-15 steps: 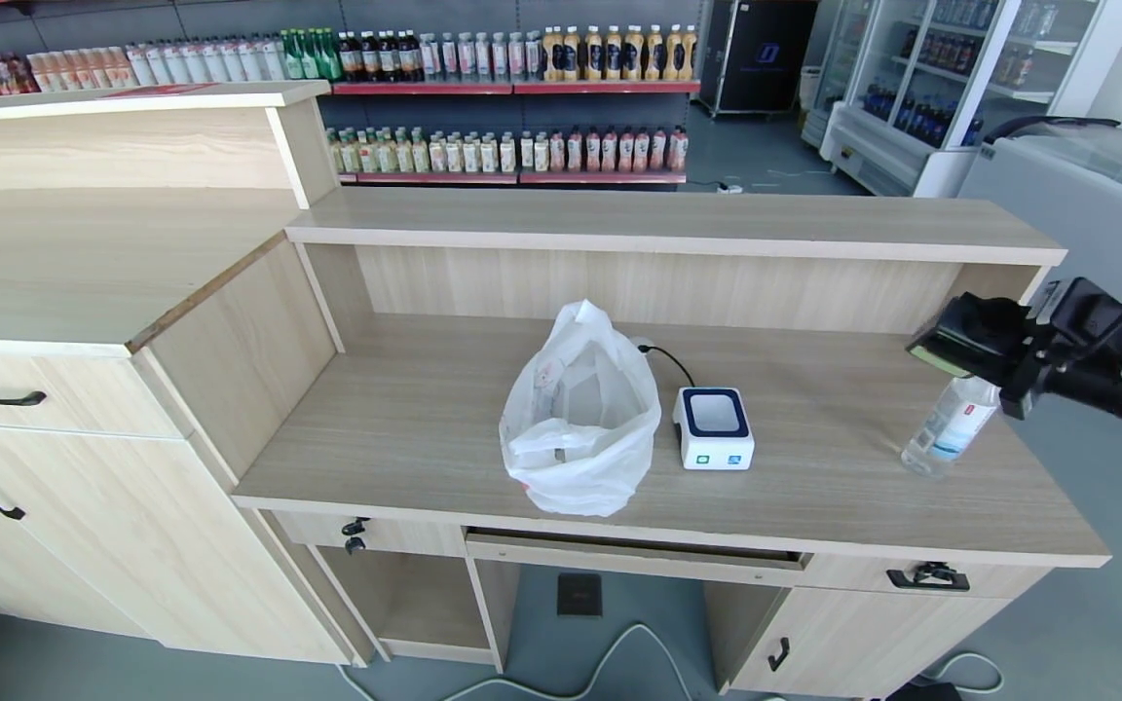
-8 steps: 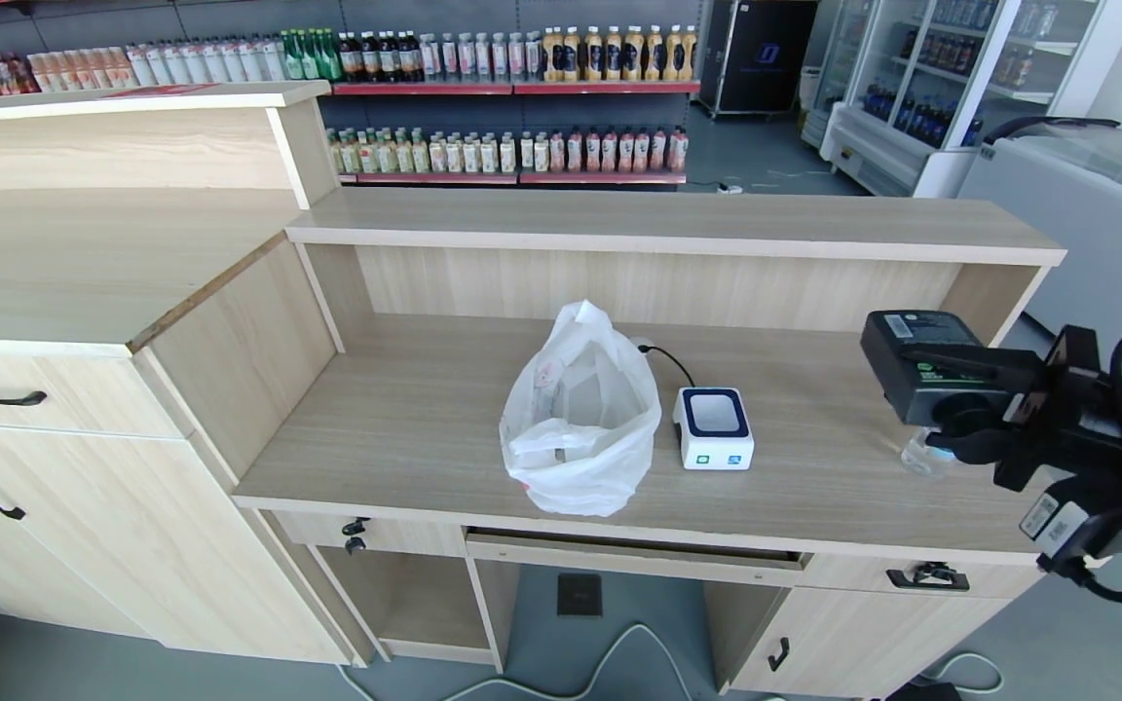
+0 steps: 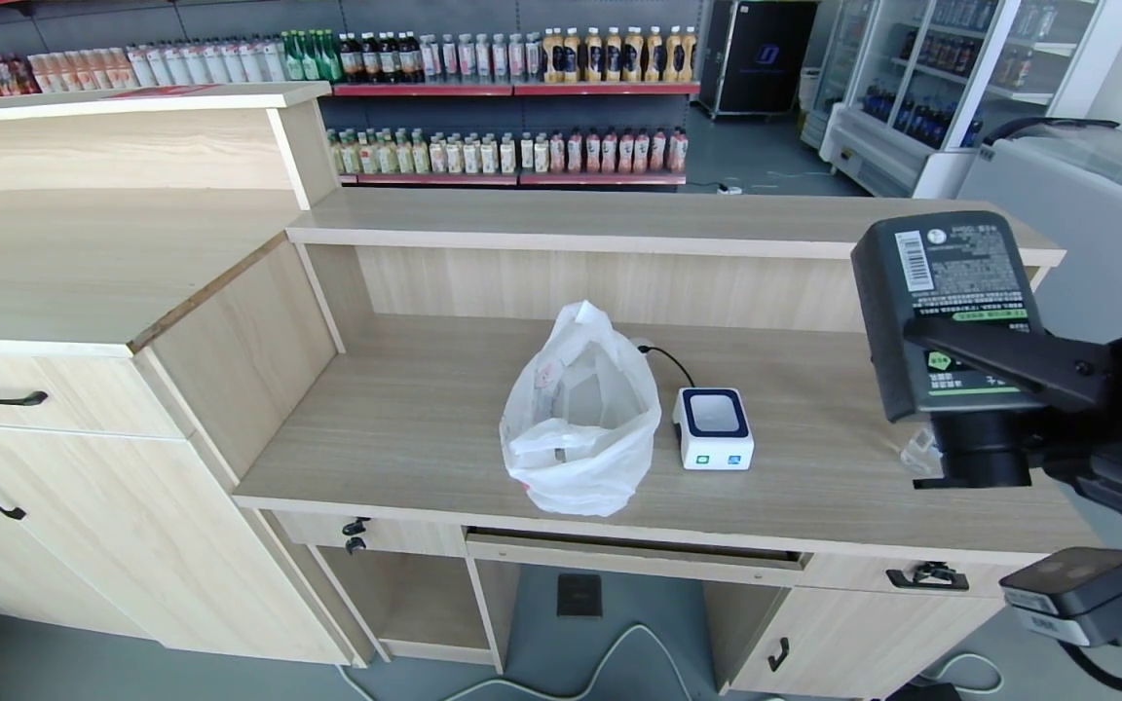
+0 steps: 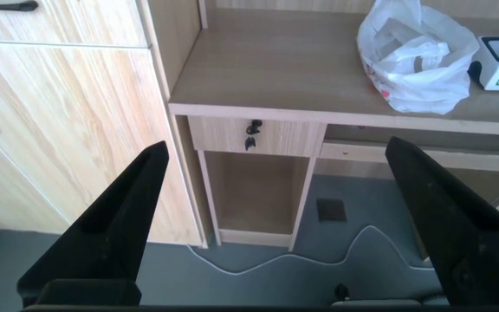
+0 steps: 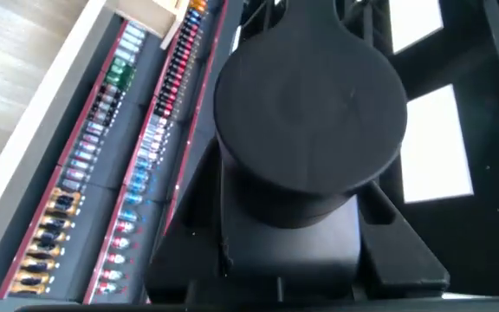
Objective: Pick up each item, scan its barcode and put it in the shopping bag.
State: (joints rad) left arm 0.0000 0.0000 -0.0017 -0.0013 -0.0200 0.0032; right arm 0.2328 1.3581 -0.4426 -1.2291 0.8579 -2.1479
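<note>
Up at the right of the head view, well to the right of the scanner (image 3: 714, 426) and above its level, the right gripper (image 3: 931, 341) is clamped on a black container (image 3: 951, 292). One finger (image 3: 1009, 355) crosses the printed face, and the opposite finger is hidden behind the body. The arm's far end is cut off by the picture edge. In the right wrist view the container's round cap (image 5: 310, 113) and dark shoulders block most of the scene, so little of the grip can be made out there. The container is squarish and matte black. Its label of small white print, a white barcode patch at an upper corner and green strips lower down faces the head camera. Its long axis stands nearly upright with a slight lean, cap toward the counter (image 3: 425, 419) and base upward. A clear bottle (image 3: 919, 450) farther right of the scanner is almost wholly covered, with only a sliver showing. The white shopping bag (image 3: 580, 428) sits just beside the scanner on its left, mouth open. The left gripper (image 4: 277, 147) hangs low in front of the counter on the bag's side, well apart from the scanner, fingers spread wide and holding nothing.
</note>
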